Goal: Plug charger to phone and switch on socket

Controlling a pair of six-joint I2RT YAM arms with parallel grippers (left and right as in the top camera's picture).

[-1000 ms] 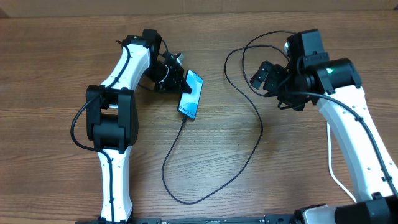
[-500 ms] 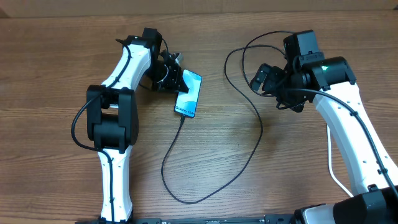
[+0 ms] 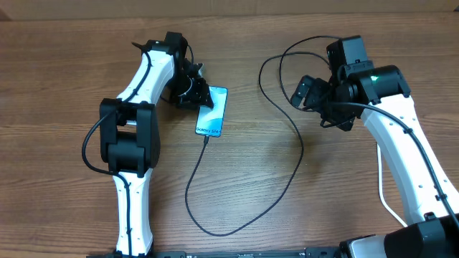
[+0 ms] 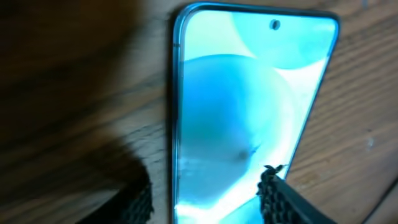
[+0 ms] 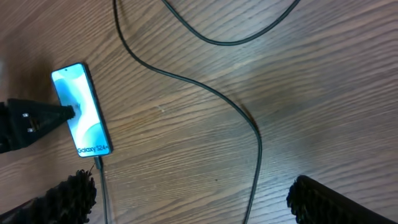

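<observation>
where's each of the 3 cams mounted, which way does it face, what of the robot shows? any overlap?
Overhead: above the table, looking straight down; left arm, right arm, phone, cable.
Left wrist: on left arm, close over the phone's screen; left gripper fingertips at bottom edge.
Right wrist: on right arm, looking down at the table; right gripper fingertips in bottom corners.
Shared: all three show the phone.
</observation>
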